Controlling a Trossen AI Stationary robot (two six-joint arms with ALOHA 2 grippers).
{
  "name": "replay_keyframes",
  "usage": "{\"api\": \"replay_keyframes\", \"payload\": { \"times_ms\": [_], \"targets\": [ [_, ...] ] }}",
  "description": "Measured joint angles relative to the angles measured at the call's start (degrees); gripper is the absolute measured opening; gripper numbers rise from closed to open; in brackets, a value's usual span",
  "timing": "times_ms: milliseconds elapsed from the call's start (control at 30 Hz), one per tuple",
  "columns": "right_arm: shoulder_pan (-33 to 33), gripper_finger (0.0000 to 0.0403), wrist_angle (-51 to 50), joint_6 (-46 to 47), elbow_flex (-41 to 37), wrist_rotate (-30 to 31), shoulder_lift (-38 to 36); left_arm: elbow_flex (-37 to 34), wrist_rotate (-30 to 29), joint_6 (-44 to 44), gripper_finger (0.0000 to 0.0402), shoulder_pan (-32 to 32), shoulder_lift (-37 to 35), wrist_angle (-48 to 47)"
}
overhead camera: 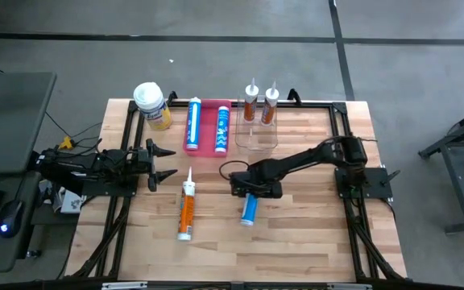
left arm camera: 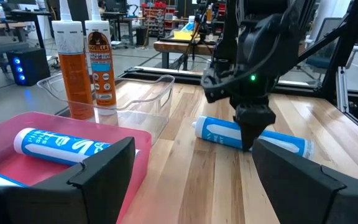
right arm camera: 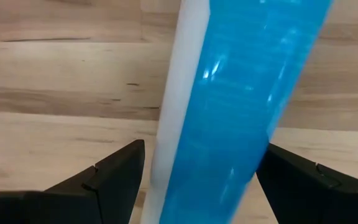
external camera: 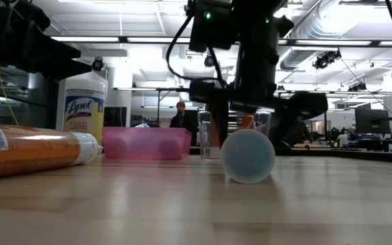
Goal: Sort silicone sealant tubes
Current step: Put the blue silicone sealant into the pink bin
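A blue sealant tube (right arm camera: 241,106) fills the middle of the right wrist view, lying on the light wooden table (right arm camera: 55,87) with a white band along one edge. The right gripper (right arm camera: 201,180) straddles it — one dark finger (right arm camera: 98,180) on each side, spread apart, neither visibly touching the tube.

From low on my surface I read "Lysol" on the label of the white-lidded jar (external camera: 84,102). Past my left pincer I made out "GORILLA" on one upright orange tube (left arm camera: 100,62). The blue tubes' print was unreadable.
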Motion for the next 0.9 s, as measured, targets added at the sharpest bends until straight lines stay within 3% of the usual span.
{"api": "replay_keyframes", "payload": {
  "times_ms": [900],
  "targets": [
    [-1.22,0.0289,2.02,0.02,-1.75,0.23,1.67,0.0,0.0,-0.01,0.0319,-0.01,0.0,-0.04]
  ]
}}
